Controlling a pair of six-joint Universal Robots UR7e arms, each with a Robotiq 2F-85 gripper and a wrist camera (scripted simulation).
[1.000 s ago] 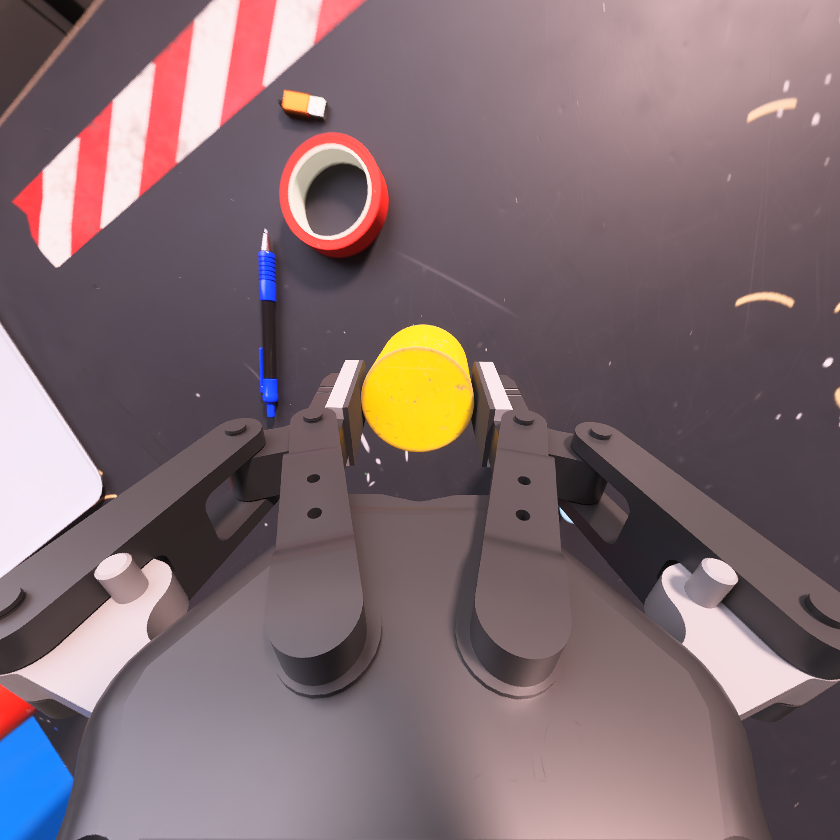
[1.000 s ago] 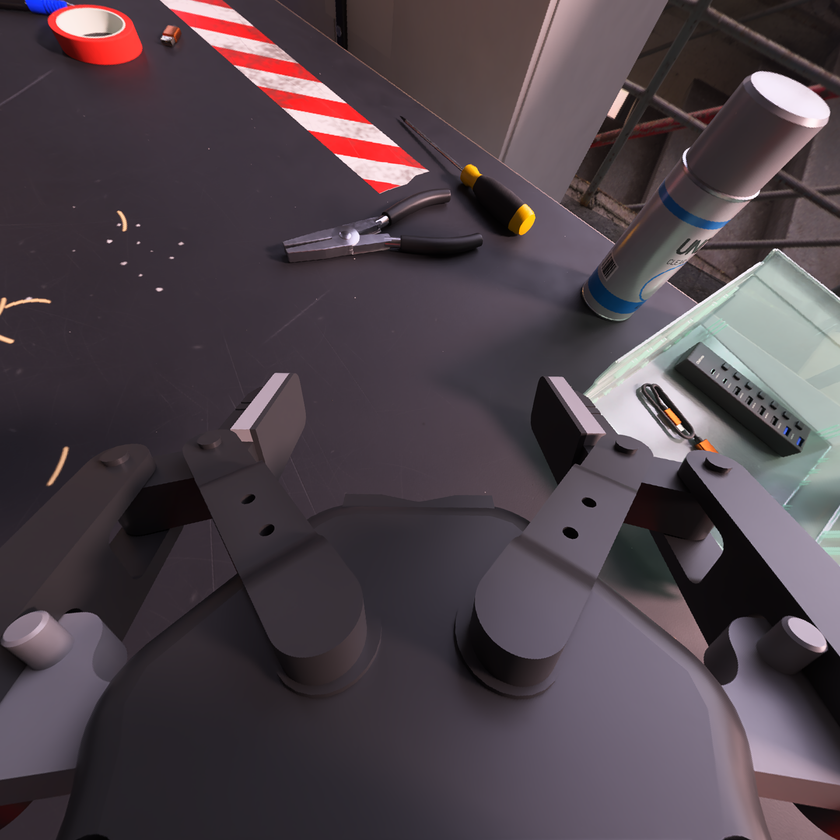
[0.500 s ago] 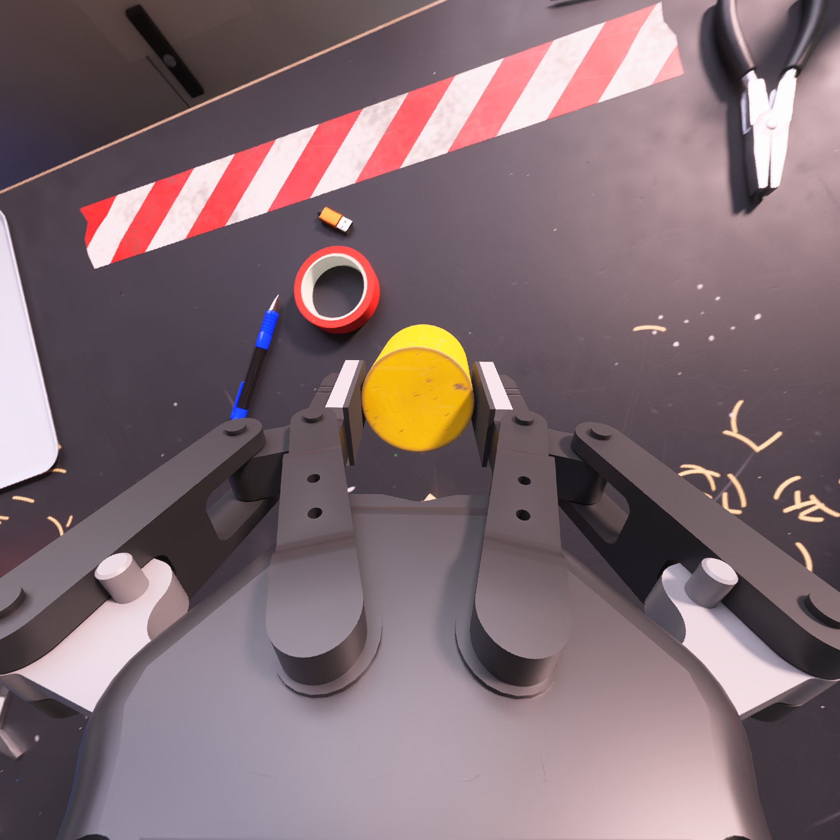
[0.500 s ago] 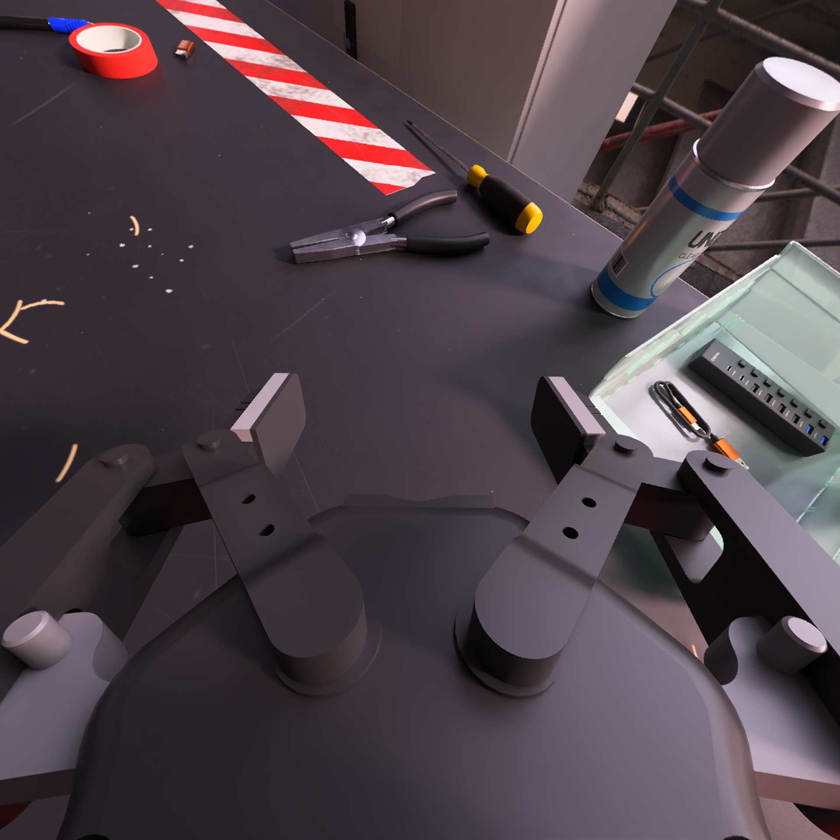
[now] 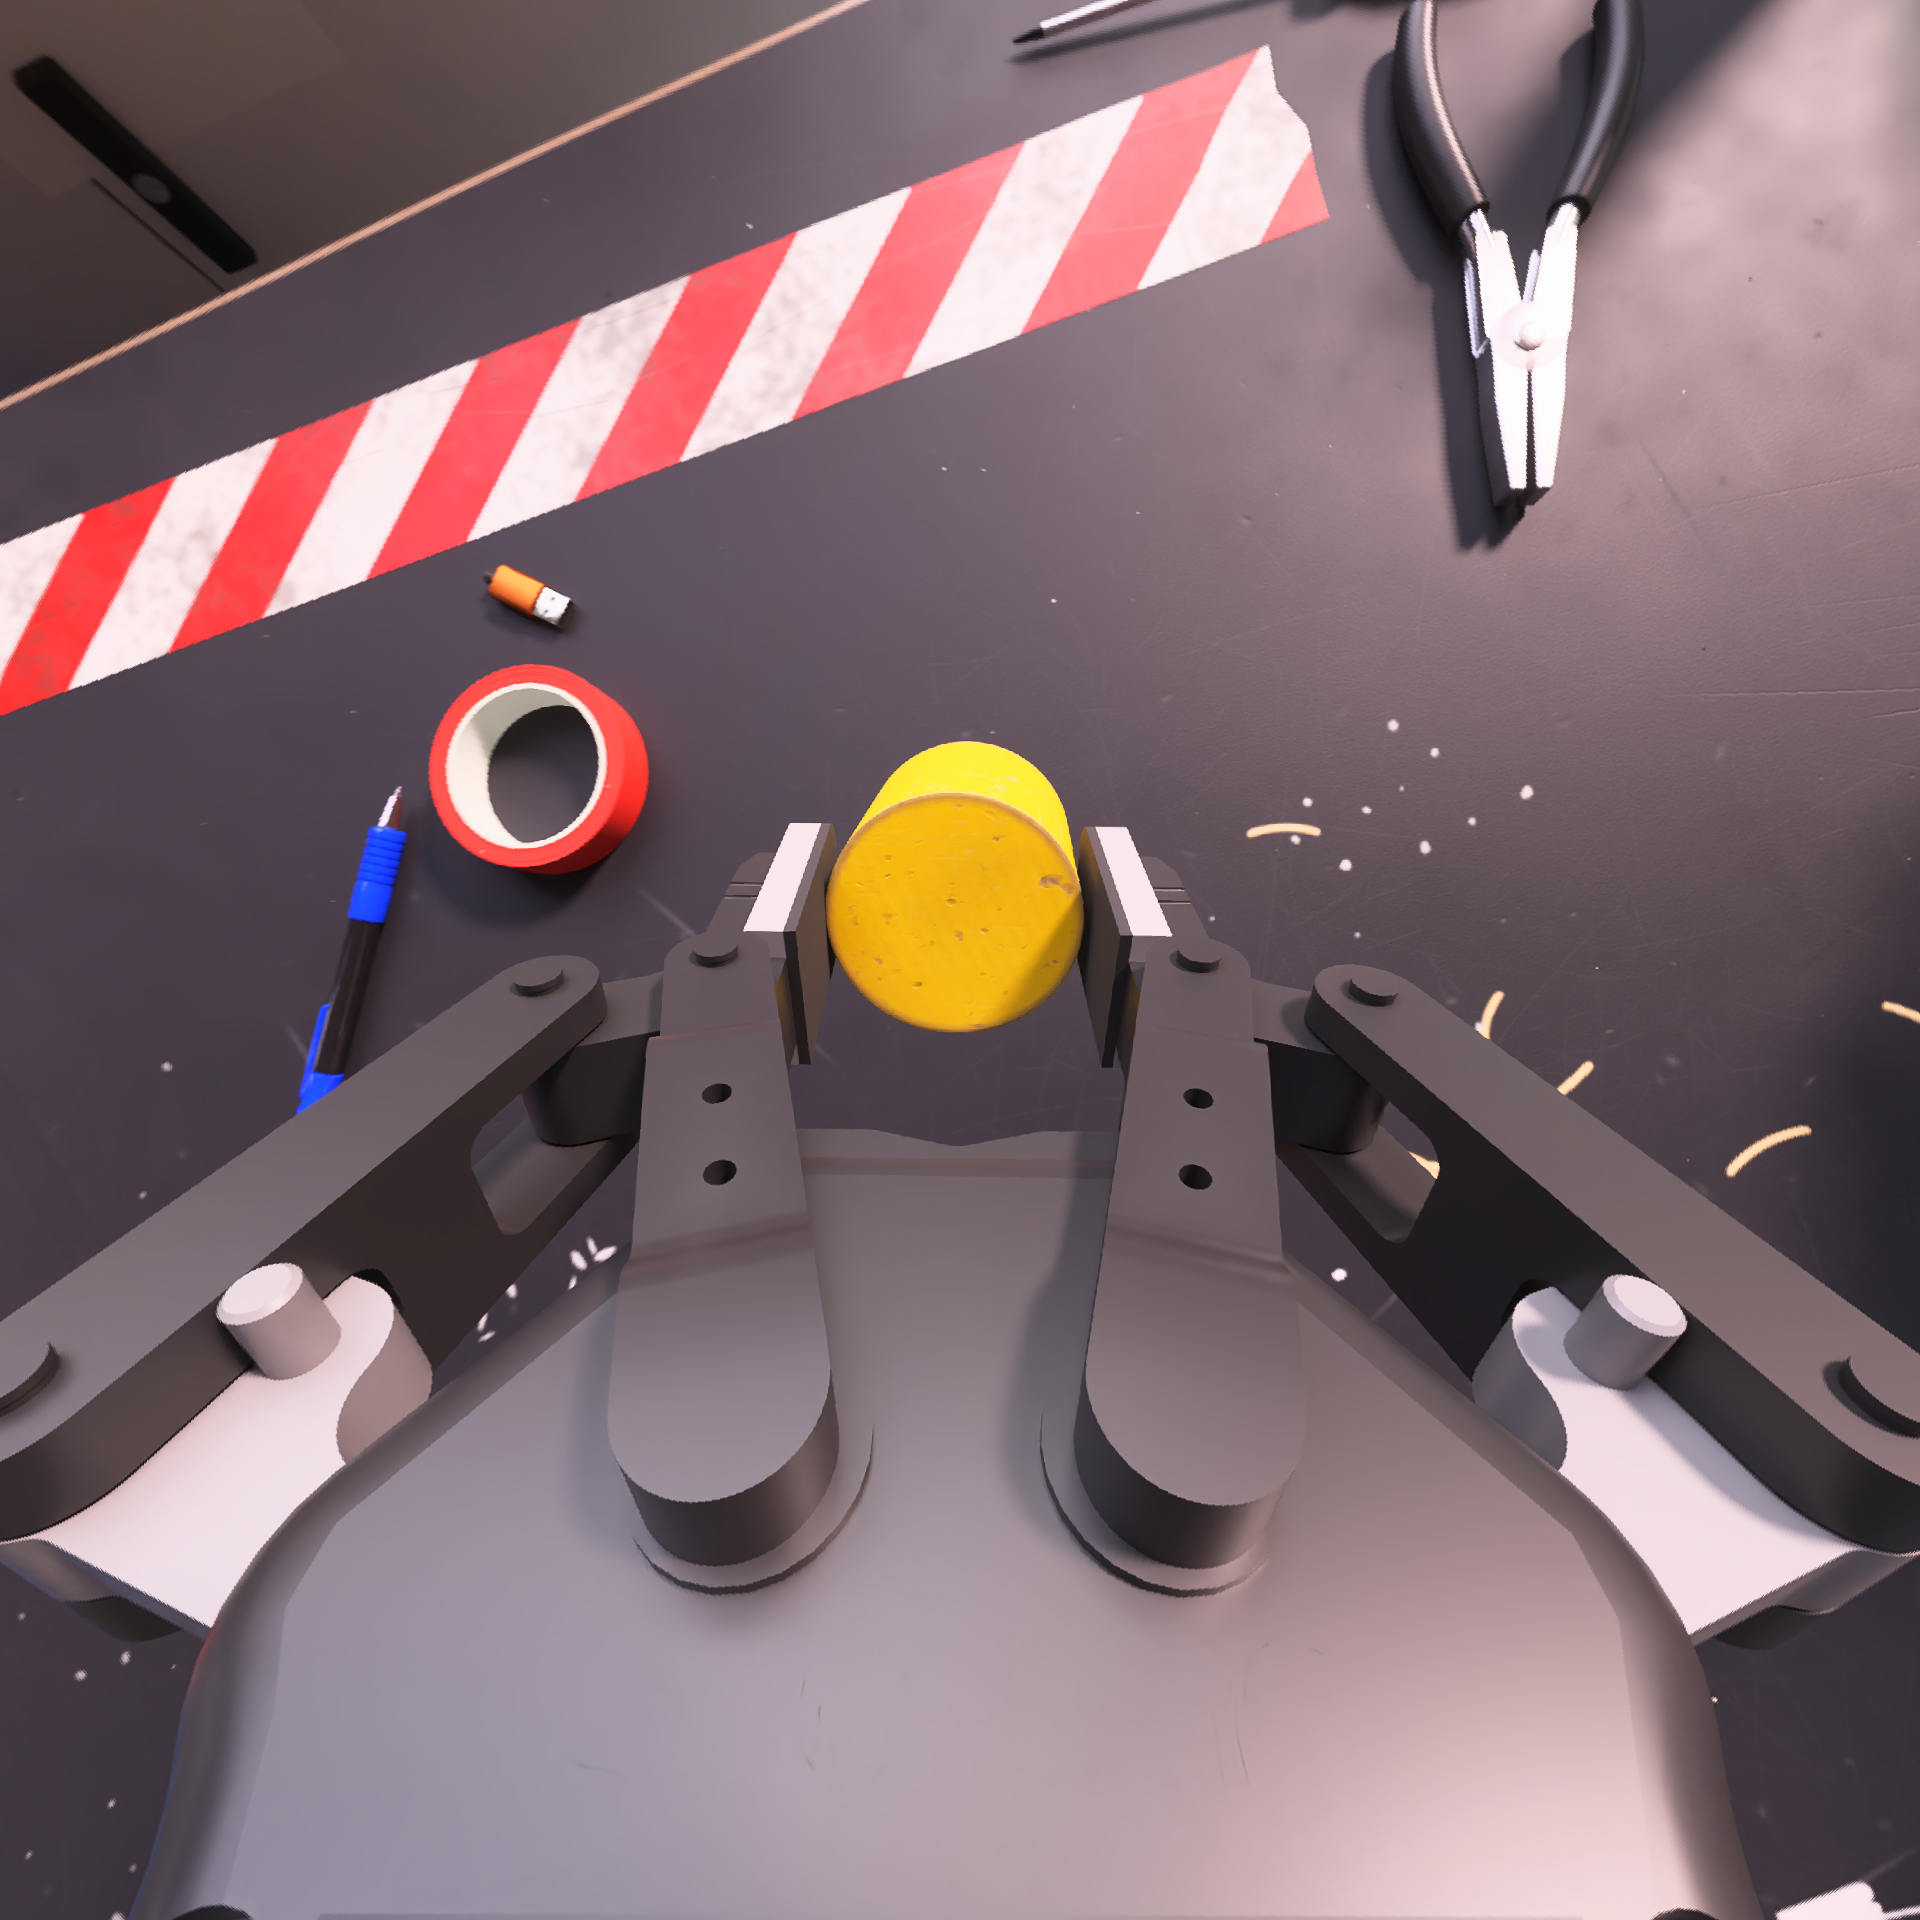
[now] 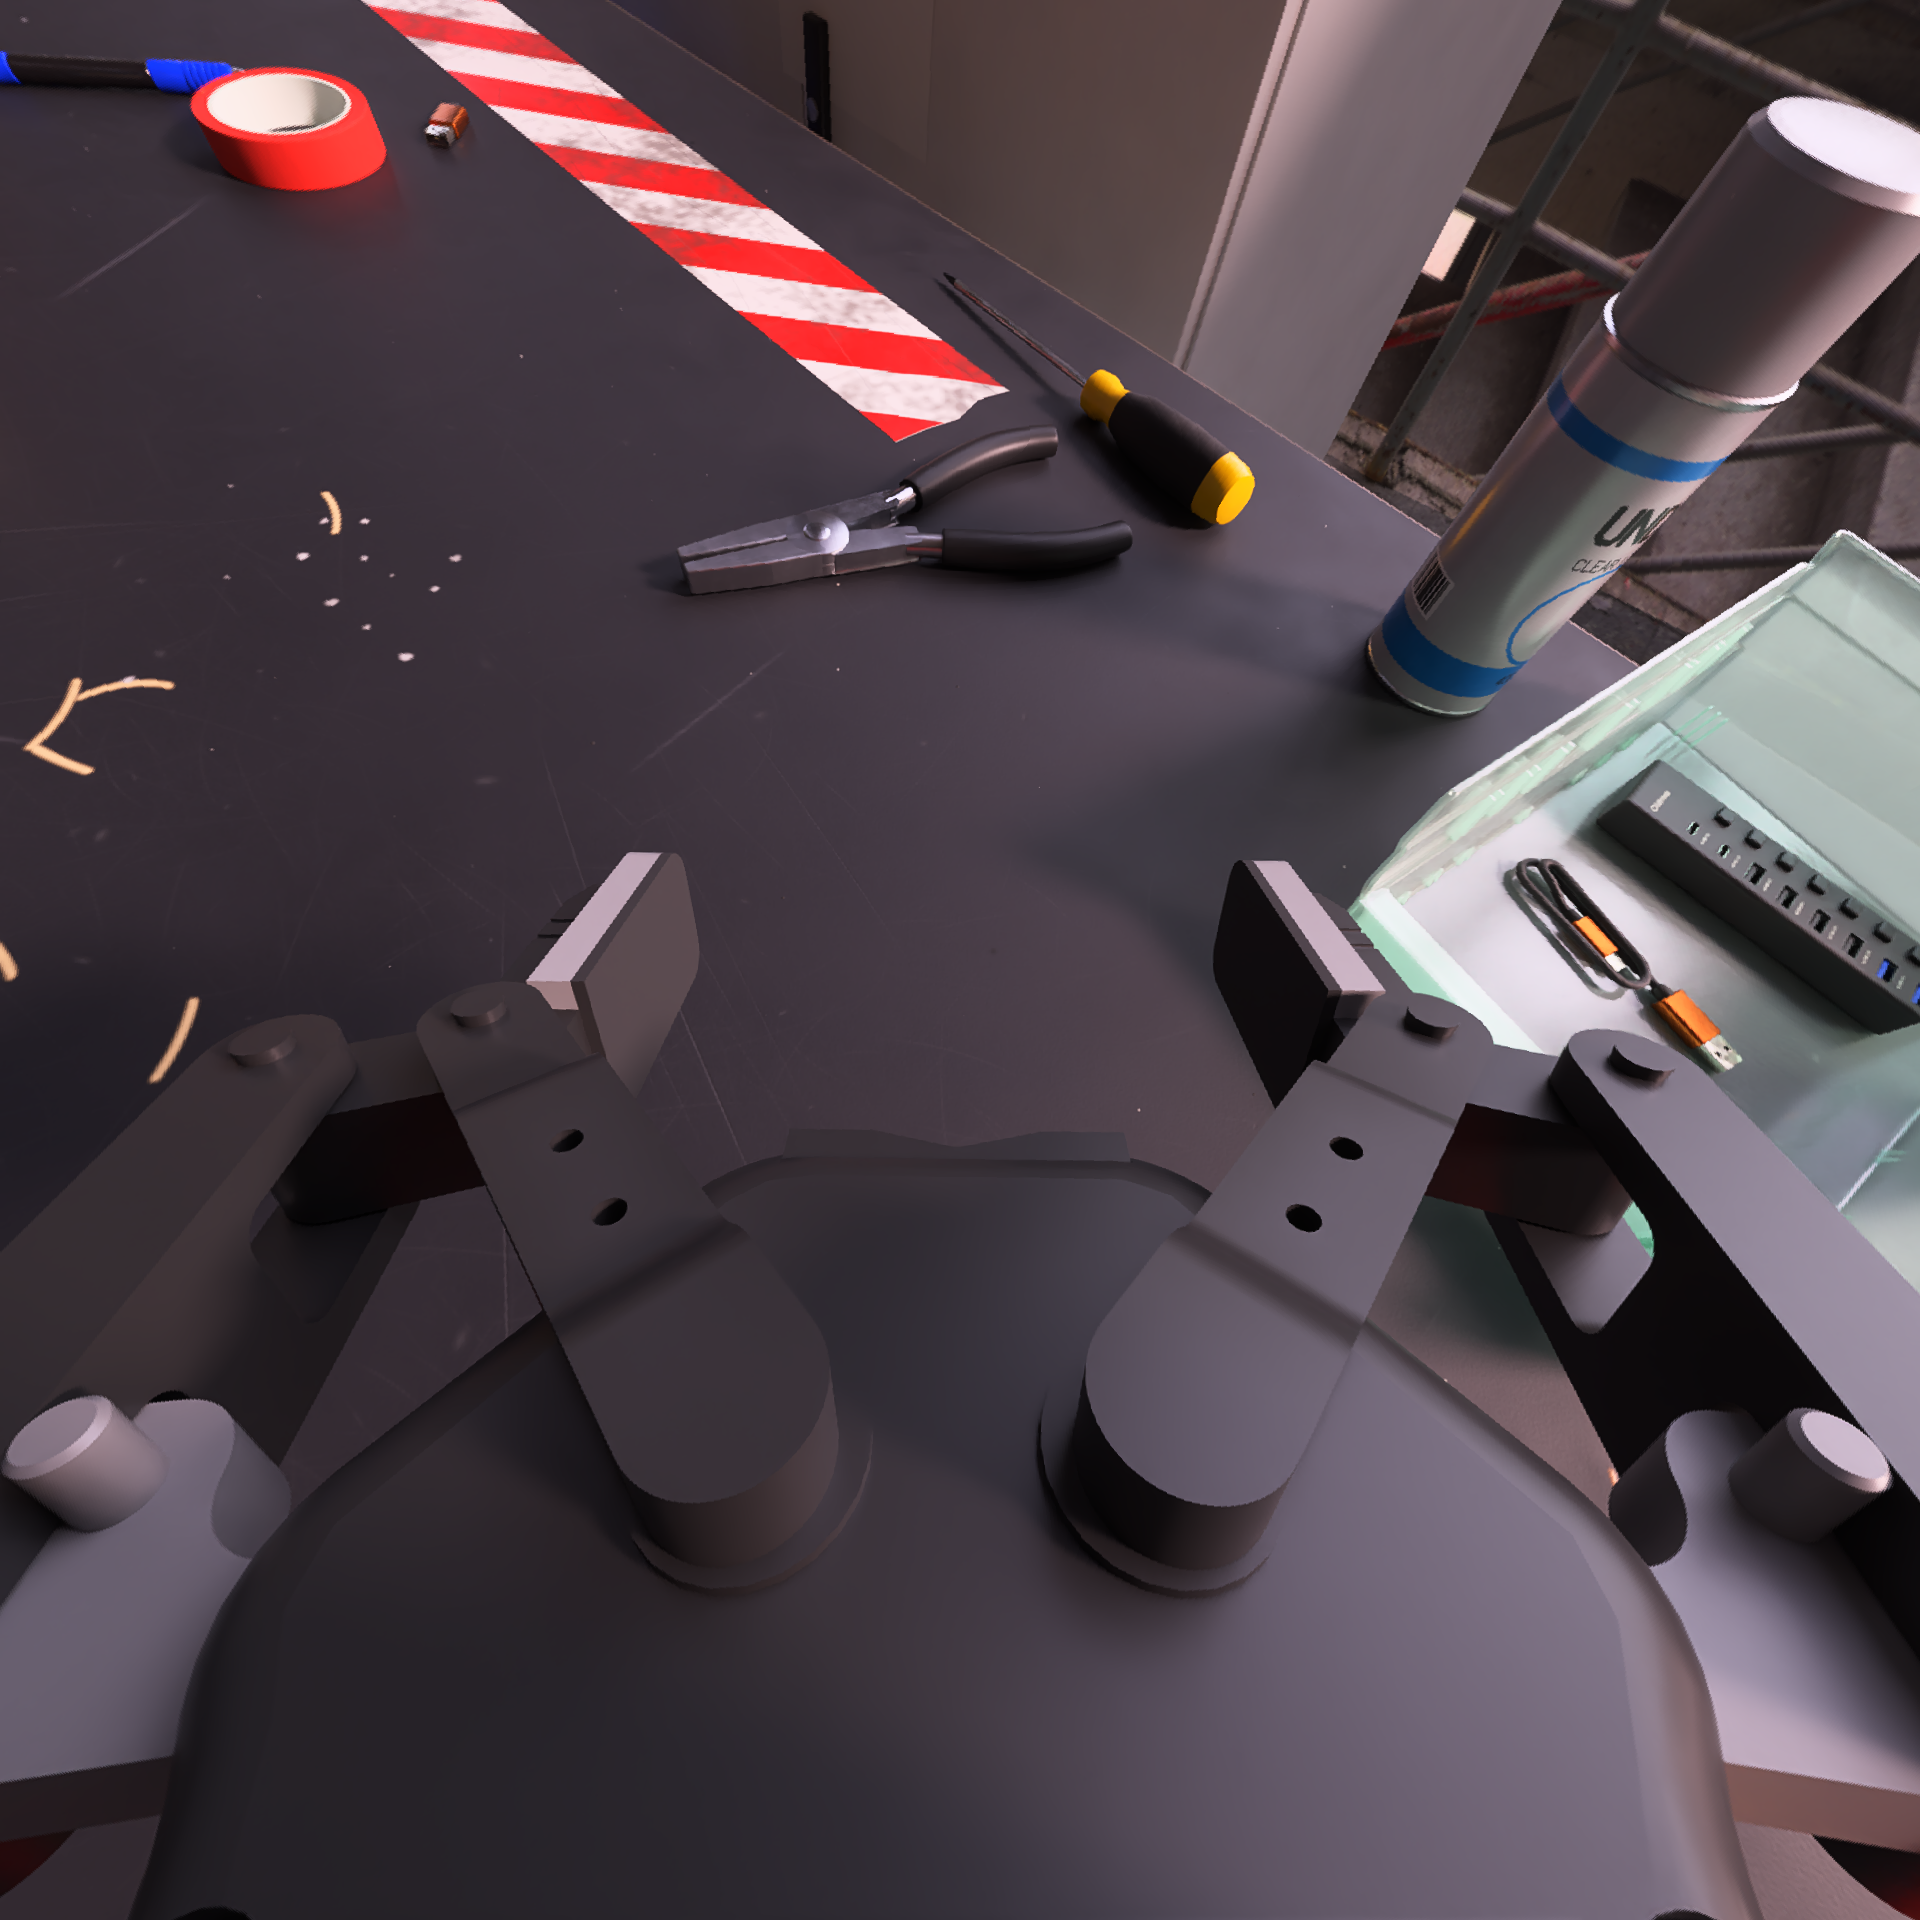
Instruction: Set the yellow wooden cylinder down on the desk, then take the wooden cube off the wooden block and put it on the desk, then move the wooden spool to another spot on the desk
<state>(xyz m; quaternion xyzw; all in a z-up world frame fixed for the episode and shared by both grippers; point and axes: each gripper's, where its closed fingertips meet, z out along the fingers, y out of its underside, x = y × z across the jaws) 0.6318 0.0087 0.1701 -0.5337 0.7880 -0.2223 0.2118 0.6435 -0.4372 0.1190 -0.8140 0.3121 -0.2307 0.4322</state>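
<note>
In the left wrist view my left gripper [image 5: 956,883] is shut on the yellow wooden cylinder [image 5: 954,914], one pad on each side of it, and holds it above the dark desk [image 5: 1143,644]. In the right wrist view my right gripper [image 6: 956,935] is open and empty above the dark desk [image 6: 935,790]. The wooden cube, the wooden block and the wooden spool are not in either view.
A red tape roll [image 5: 538,767], blue pen [image 5: 358,951], small orange plug [image 5: 530,596], striped tape strip [image 5: 665,374] and pliers [image 5: 1517,260] lie beyond the left gripper. On the right are pliers [image 6: 894,525], a screwdriver [image 6: 1164,447], a spray can [image 6: 1600,468] and a glass tray [image 6: 1704,935].
The left gripper has carried the cylinder to the right and turned; the tape roll and pen have slid left in its view and the pliers have come in. The right gripper has shifted slightly.
</note>
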